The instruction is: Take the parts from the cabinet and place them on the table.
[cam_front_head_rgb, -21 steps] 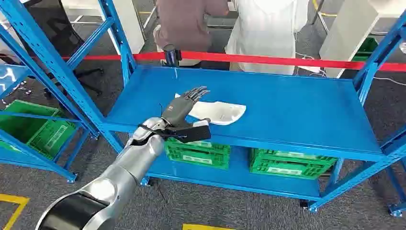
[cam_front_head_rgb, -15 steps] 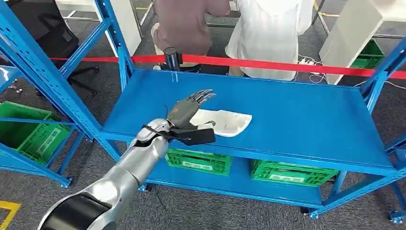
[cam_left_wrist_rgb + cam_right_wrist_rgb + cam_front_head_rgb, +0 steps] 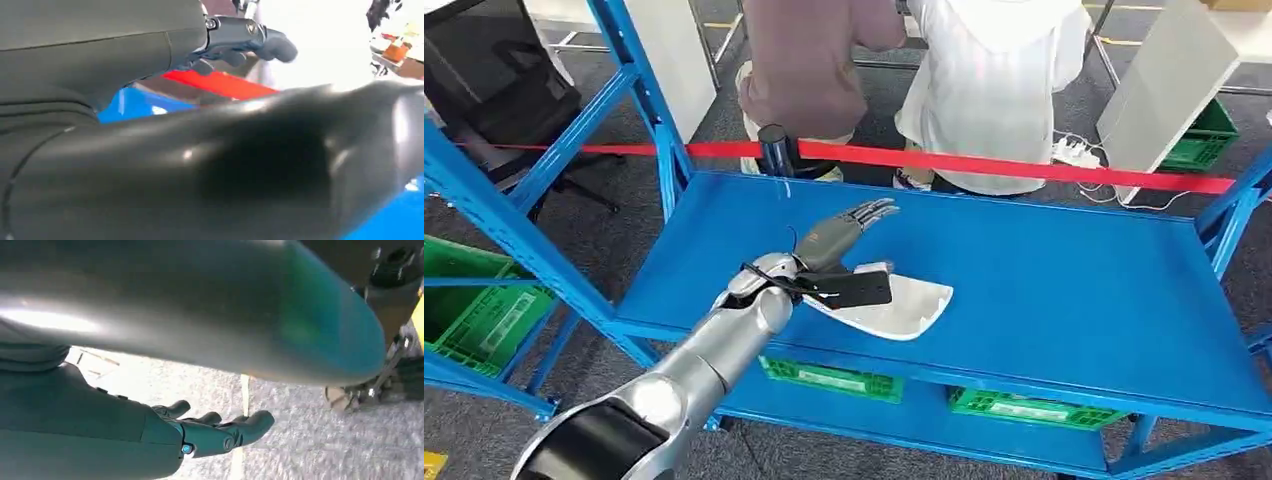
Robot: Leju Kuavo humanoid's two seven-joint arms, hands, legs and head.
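A white curved part (image 3: 902, 308) lies on the blue shelf (image 3: 1064, 270) of the cabinet, close to its front edge. My left hand (image 3: 839, 236) reaches over the shelf with its fingers straight and apart, just above the part's left end. The black block at my wrist covers that end, so I cannot tell if the hand touches the part. In the left wrist view the fingers (image 3: 250, 37) stretch out with nothing in them. My right hand (image 3: 210, 432) hangs over the grey floor, fingers loosely apart and holding nothing.
Two people (image 3: 994, 90) sit behind the shelf beyond a red barrier tape (image 3: 1024, 165) and a black post (image 3: 776, 150). Green crates (image 3: 829, 380) sit on the lower shelf. Another blue rack with a green crate (image 3: 474, 310) stands at the left.
The whole view has shifted, so the camera has moved. My left hand's fingers now point farther over the shelf, past the part's far edge.
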